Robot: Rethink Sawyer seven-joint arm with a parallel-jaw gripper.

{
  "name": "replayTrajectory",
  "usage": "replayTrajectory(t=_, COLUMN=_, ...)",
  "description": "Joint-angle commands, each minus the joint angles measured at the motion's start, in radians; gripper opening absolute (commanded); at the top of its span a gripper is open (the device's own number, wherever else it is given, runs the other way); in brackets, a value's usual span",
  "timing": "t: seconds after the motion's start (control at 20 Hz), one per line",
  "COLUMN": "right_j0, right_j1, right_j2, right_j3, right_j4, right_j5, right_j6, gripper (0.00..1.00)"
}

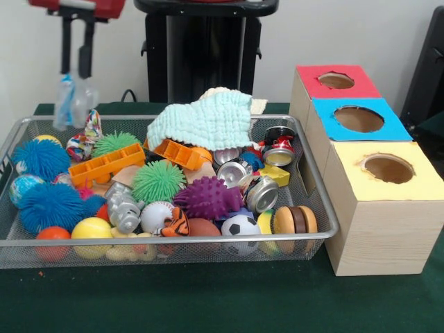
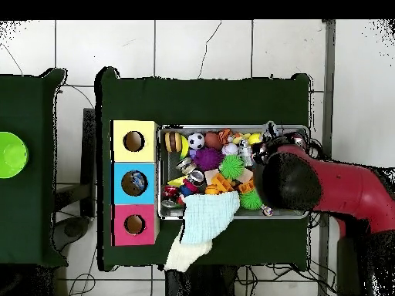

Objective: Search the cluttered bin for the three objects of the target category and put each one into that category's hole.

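Bin (image 1: 326, 225) rim closest, below gripper (image 1: 76, 73). Gripper clamps clear bottle (image 1: 73, 100), lifted above bin's corner. Carry step in hand. Next: traverse far sideways to blue hole (image 1: 359, 118), release over opening.

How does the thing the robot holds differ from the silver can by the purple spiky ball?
The bottle is see-through; the can is shiny metal. The bottle hangs in the jaws above the bin; the can lies inside among toys. Both are small containers.
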Motion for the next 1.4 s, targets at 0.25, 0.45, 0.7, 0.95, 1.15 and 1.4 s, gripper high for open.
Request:
replayTrajectory(t=0.25, right_j0=0.216, right_j1=-0.111, right_j2=-0.166, right_j3=0.237, right_j4=0.185, right_j5=0.117, right_j6=0.375, gripper=0.00)
replayTrajectory(t=0.45, right_j0=0.303, right_j1=-0.118, right_j2=-0.227, right_j3=0.267, right_j4=0.237, right_j5=0.106, right_j6=0.425, gripper=0.00)
replayTrajectory(t=0.7, right_j0=0.424, right_j1=-0.131, right_j2=-0.294, right_j3=0.301, right_j4=0.295, right_j5=0.101, right_j6=0.499, gripper=0.00)
replayTrajectory(t=0.95, right_j0=0.519, right_j1=-0.138, right_j2=-0.335, right_j3=0.334, right_j4=0.338, right_j5=0.078, right_j6=0.560, gripper=0.00)
replayTrajectory(t=1.15, right_j0=0.650, right_j1=-0.127, right_j2=-0.392, right_j3=0.291, right_j4=0.346, right_j5=0.101, right_j6=0.684, gripper=0.00)
replayTrajectory(t=1.4, right_j0=0.773, right_j1=-0.070, right_j2=-0.455, right_j3=0.210, right_j4=0.353, right_j5=0.134, right_j6=0.795, gripper=0.00)
